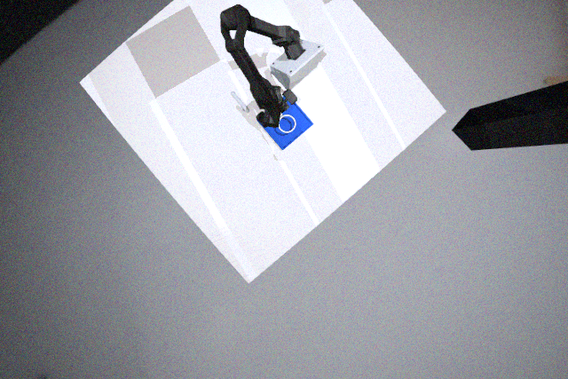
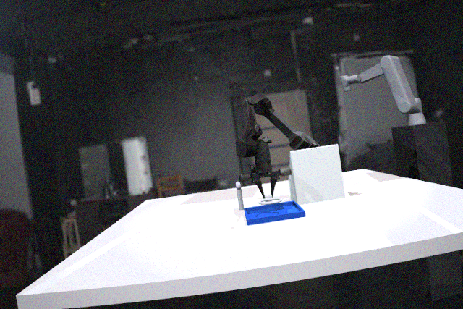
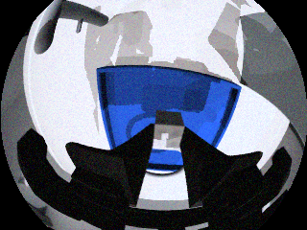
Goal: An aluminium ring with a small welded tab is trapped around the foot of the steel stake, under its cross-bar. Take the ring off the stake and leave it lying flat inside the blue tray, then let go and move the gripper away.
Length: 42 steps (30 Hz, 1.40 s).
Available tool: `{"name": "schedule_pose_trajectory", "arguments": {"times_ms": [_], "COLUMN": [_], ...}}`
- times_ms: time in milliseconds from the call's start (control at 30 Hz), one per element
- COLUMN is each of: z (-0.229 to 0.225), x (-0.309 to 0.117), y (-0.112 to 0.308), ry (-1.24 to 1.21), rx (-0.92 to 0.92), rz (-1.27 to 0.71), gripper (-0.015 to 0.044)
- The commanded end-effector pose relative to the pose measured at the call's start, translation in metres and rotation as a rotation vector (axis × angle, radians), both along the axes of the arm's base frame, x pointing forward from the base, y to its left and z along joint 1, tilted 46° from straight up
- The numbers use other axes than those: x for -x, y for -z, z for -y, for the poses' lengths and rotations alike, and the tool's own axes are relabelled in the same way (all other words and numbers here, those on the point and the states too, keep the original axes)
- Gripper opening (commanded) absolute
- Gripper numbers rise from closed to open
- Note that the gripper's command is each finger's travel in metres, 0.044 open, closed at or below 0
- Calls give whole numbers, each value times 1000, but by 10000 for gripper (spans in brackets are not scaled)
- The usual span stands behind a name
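The aluminium ring [image 1: 295, 123] [image 2: 261, 202] is off the stake and hangs about level, a little above the blue tray [image 1: 283, 143] [image 2: 276, 218] [image 3: 168, 72]; its shadow falls on the tray's floor. My gripper [image 2: 268, 197] [image 3: 167, 128] points down and is shut on the ring's tab [image 3: 168, 137]. In the top view the arm hides the fingertips and part of the tray's upper left. The steel stake [image 1: 240, 101] [image 2: 239, 197] [image 3: 46, 34] stands upright beside the tray with nothing around it. Its cross-bar is hard to make out in the top and exterior views.
A white block [image 1: 298, 65] [image 2: 317, 174] stands close behind the tray, with the arm mounted on top. The white table [image 1: 229, 159] [image 2: 168, 253] has bright and shaded patches. A grey robot arm [image 2: 398, 85] stands on a dark pedestal beyond the table.
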State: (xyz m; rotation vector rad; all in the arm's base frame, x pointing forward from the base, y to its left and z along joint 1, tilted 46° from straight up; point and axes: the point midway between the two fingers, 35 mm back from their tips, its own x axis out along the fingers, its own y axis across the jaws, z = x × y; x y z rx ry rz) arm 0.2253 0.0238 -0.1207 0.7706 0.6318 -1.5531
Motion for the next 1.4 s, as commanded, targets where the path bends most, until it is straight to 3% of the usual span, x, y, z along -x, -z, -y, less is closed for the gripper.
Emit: {"name": "schedule_pose_trajectory", "arguments": {"times_ms": [0, 33, 600, 800, 1367], "z": [9, 9, -1, -63, -66], "x": [4, 4, 2, -3, -6], "y": [7, 7, -2, -64, -65], "ry": [-4, -4, 6, 5, -10], "rx": [9, 9, 5, 3, -5], "rz": [-14, -14, -13, -16, -3], "gripper": [0, 0, 440, 440, 440]}}
